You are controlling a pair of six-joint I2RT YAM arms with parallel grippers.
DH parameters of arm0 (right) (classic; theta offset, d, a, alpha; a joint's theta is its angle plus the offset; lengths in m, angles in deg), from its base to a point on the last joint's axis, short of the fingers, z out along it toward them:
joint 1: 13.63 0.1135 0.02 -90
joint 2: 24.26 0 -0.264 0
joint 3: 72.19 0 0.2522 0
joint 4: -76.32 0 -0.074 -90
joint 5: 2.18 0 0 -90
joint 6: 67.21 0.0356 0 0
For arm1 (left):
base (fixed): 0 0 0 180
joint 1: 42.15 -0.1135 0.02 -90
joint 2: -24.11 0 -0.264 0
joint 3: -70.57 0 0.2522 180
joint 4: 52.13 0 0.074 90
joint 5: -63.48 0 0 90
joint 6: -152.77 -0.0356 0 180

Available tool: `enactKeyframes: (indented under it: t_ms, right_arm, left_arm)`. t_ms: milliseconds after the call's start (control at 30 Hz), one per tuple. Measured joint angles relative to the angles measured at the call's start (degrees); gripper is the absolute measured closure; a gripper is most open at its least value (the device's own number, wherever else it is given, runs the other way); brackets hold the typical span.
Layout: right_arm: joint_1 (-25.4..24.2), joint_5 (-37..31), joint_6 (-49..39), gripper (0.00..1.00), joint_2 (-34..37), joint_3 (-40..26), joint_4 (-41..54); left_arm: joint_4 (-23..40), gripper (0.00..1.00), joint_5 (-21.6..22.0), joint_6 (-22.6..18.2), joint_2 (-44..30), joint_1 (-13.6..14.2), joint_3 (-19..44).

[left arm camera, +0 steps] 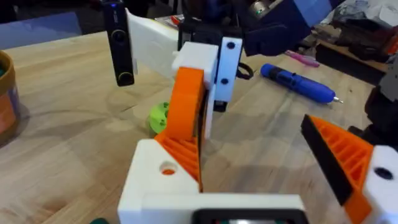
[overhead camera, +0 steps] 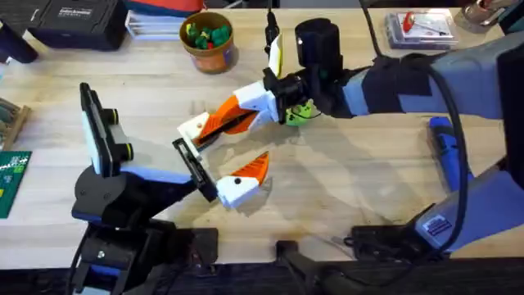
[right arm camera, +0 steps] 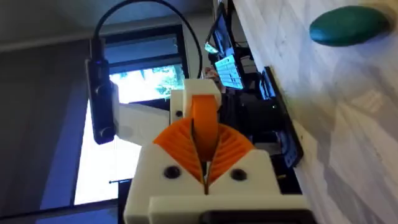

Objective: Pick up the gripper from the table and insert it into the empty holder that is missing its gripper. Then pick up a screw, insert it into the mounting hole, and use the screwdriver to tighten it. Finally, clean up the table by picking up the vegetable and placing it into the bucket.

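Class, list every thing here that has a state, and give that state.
Left end effector: open.
Right end effector: shut.
Screwdriver: lying on the table.
Bucket: upright, toy pieces inside.
Vegetable: on the table, not in bucket.

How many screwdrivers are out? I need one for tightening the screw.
1: the blue screwdriver lies on the table at its right side, beside the right arm. Another could be hidden under the arms.

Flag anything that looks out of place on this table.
The teal vegetable lies loose on the bare tabletop, while most other toy pieces sit in the bucket. The lime-green disc also lies stray mid-table.
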Motion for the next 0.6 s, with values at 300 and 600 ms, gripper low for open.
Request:
enactKeyframes:
  t_ms: [300, 600]
  right_arm:
    - [0.1, -0.5, 0.2, 0.954, 0.0, 0.0, 0.0]
    - [0.4, -1.5, 0.6, 0.86, 0.0, 0.0, -3.0]
  left_arm:
    - [0.0, 0.015, 0.3, 0.2, 0.0, 0.0, 0.0]
    - [-0.1, 0.015, 0.9, -0.3, 0.0, -0.1, 0.0]
